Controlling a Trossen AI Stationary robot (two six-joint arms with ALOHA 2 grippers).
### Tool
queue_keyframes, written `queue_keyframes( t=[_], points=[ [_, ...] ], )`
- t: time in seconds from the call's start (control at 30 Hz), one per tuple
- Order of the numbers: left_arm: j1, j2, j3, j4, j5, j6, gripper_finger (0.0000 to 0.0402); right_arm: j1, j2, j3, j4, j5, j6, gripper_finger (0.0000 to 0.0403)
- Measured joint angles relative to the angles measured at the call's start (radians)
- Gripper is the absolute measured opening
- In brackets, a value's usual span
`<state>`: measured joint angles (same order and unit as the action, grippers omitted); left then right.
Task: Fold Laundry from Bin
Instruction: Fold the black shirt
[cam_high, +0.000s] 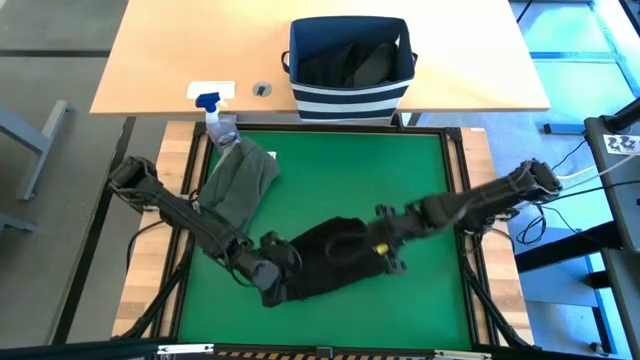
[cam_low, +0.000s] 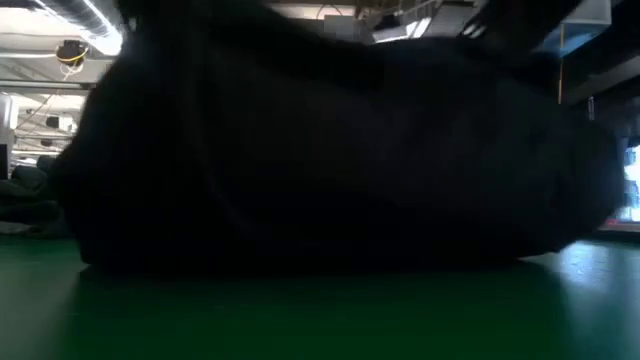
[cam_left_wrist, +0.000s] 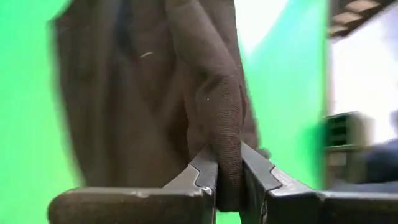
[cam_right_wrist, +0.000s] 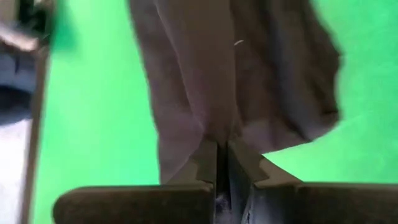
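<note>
A black garment (cam_high: 330, 258) is bunched over the near middle of the green mat (cam_high: 350, 170) and fills the low view (cam_low: 330, 150). My left gripper (cam_high: 268, 272) is shut on its left end. My right gripper (cam_high: 385, 255) is shut on its right end. An olive green garment (cam_high: 238, 182) lies flat on the mat's far left corner. The striped navy bin (cam_high: 350, 70) stands on the wooden table beyond the mat, with dark laundry (cam_high: 350, 62) inside. My left gripper (cam_left_wrist: 229, 165) pinches a thick fold of the black garment (cam_left_wrist: 225, 134) between its two fingers, slanting down from the left. The cloth hangs away below the fingers toward the mat. My right gripper (cam_right_wrist: 222, 149) pinches a bunched edge of the black garment (cam_right_wrist: 214, 121) between its two fingers, slanting down from the right. The cloth hangs below it, and the garment's lower edge (cam_low: 330, 262) rests on the mat.
A clear spray bottle with a blue nozzle (cam_high: 216, 112) stands at the mat's far left corner, next to the olive garment. The mat has a dark raised frame (cam_high: 456, 200). Bare green mat lies between the black garment and the far edge.
</note>
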<state>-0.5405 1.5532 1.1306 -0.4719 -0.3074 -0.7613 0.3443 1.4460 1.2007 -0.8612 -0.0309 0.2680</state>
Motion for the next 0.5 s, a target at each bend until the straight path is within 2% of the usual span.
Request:
queue_keyframes(
  t=[0.17, 0.4, 0.5],
  points=[
    [0.001, 0.0, -0.029, -0.112, -0.151, -0.077, 0.0029, -0.179, 0.012, -0.032, 0.125, -0.027, -0.103, 0.0012],
    [-0.009, 0.001, -0.154, -0.109, -0.178, -0.232, 0.0029, -0.369, 0.025, -0.147, 0.37, -0.088, -0.124, 0.0013],
    [-0.031, 0.001, -0.205, -0.099, -0.23, -0.319, 0.0029, -0.418, 0.038, -0.187, 0.463, -0.096, -0.136, 0.0016]
  ],
)
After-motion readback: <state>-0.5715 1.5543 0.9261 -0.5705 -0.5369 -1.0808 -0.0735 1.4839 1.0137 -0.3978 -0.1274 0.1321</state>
